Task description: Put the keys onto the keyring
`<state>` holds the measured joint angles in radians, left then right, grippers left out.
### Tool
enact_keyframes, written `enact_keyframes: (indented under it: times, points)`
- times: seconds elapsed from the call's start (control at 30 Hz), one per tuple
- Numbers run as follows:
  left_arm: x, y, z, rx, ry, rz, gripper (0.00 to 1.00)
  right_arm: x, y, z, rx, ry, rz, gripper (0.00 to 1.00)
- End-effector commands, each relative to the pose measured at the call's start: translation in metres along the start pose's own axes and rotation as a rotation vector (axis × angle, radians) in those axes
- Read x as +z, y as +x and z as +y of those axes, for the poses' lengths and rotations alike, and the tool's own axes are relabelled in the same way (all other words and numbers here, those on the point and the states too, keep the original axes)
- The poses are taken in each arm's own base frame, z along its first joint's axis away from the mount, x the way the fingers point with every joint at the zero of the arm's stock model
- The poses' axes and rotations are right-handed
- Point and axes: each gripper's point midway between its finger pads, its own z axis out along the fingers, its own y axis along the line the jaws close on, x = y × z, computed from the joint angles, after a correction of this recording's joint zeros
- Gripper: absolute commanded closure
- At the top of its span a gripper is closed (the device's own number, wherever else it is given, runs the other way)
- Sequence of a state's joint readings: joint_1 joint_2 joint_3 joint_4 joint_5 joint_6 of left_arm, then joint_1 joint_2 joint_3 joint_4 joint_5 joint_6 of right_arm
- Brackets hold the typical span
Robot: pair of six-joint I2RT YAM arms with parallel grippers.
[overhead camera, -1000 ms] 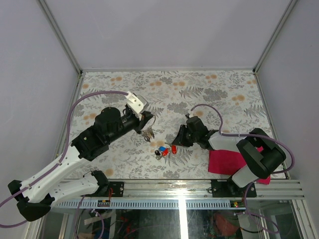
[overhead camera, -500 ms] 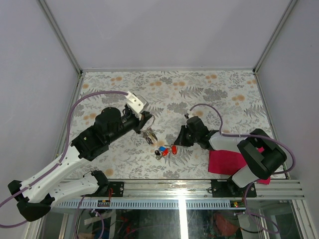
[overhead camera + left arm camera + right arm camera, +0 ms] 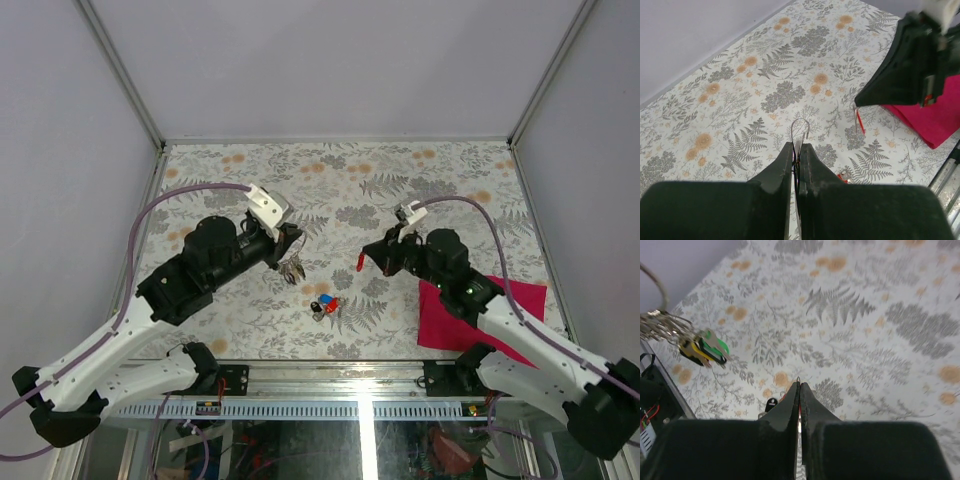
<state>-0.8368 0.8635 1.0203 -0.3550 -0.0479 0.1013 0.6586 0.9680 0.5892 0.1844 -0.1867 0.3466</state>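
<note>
The small dark and yellow tags [image 3: 692, 351] hanging from the keyring [image 3: 293, 266] are too small and blurred for any lettering to be read.

The left gripper [image 3: 796, 148] has its fingers clenched on the keyring. The two pads meet with only the wire between them, and a narrow loop of the ring rises out of their tips in the left wrist view. In the top view the ring sits just off the end of the left arm. Its cluster of tags hangs below the fingers, above the floral tabletop [image 3: 440, 175] and left of centre. The green key [image 3: 716, 347] hangs in that bunch among the tags (the right wrist view shows it best).

The right gripper [image 3: 799, 388] is also pressed shut, grasping the red key [image 3: 360, 262]. A thin metal tip pokes out between its pads in the right wrist view. In the left wrist view the red key hangs from the fingertips with its long axis close to vertical, slightly tilted. It is held clear of the tabletop and a short gap apart from the ring, on the side facing the left arm.

The blue key [image 3: 327, 302] lies on the tabletop between the two arms, nearer the front edge. A small dark piece touches it, and which way it points cannot be told. The red cloth [image 3: 480, 315] lies beneath the right arm.
</note>
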Motion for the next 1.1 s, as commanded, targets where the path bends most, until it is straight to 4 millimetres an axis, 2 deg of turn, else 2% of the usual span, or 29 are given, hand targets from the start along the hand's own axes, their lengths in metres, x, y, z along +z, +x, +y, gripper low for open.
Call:
enact_keyframes:
  times: [0.0,0.17,0.3,0.43,0.67,0.87,1.07]
  points:
    - [-0.005,-0.043,-0.005,0.008,0.043,-0.105,1.00,-0.034,-0.076,0.011,-0.256,0.012,-0.219,1.00]
    - [0.001,-0.049,-0.018,0.056,0.126,-0.101,1.00,-0.065,-0.125,0.033,-0.465,-0.032,-0.423,1.00]
    - [0.001,-0.060,-0.024,0.079,0.162,-0.152,1.00,-0.083,-0.148,0.059,-0.642,-0.121,-0.559,1.00]
    - [0.000,-0.068,-0.027,0.090,0.178,-0.188,1.00,-0.083,-0.155,0.084,-0.759,-0.244,-0.540,1.00]
    - [-0.001,-0.069,-0.026,0.082,0.173,-0.186,1.00,-0.080,-0.172,0.119,-0.790,-0.394,-0.544,1.00]
    - [-0.005,-0.072,-0.022,0.054,0.144,-0.194,1.00,-0.064,-0.162,0.152,-0.884,-0.392,-0.552,1.00]
    - [-0.011,-0.076,-0.021,0.040,0.142,-0.213,1.00,-0.053,-0.164,0.162,-0.890,-0.379,-0.563,1.00]
